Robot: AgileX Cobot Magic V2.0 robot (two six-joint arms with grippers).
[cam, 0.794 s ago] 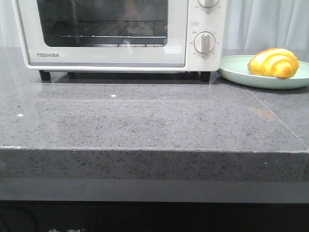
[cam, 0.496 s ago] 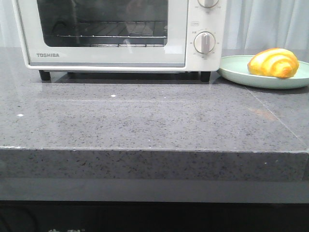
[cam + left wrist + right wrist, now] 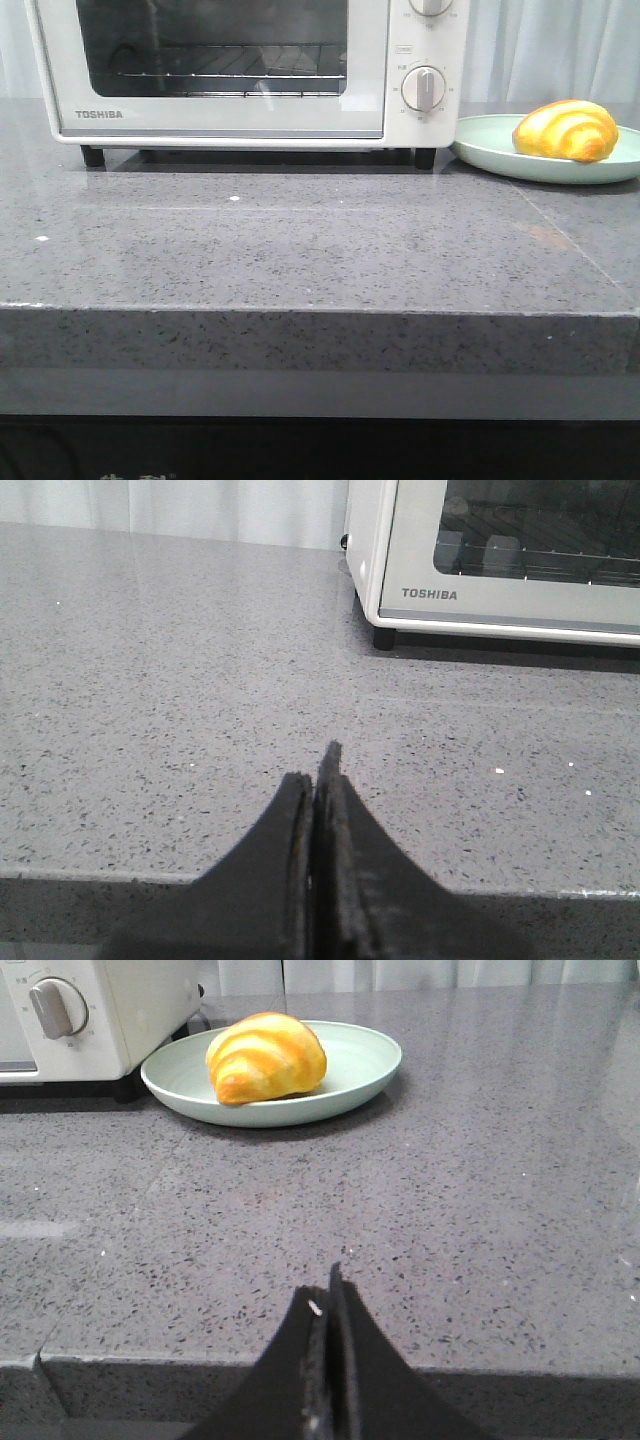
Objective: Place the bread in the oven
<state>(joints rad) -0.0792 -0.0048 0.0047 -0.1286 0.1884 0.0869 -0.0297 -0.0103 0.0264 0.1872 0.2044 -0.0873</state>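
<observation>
The oven (image 3: 250,70) is sitting at the back of the grey counter (image 3: 300,250) with its glass door closed, and the bread (image 3: 566,130) is lying on a pale green plate (image 3: 500,150) just to the right of the oven, close to its dials. The left gripper (image 3: 318,780) is hovering at the counter's near edge in front of the oven, fingers pressed together on nothing. The right gripper (image 3: 328,1300) is pointing toward the plate, well short of it, fingers likewise together.

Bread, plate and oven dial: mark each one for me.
bread (image 3: 265,1057), right wrist view, middle of its ridged top.
plate (image 3: 365,1060), right wrist view, bare inner wall beside the bread.
oven dial (image 3: 425,88), front view, centre of the knob.
</observation>
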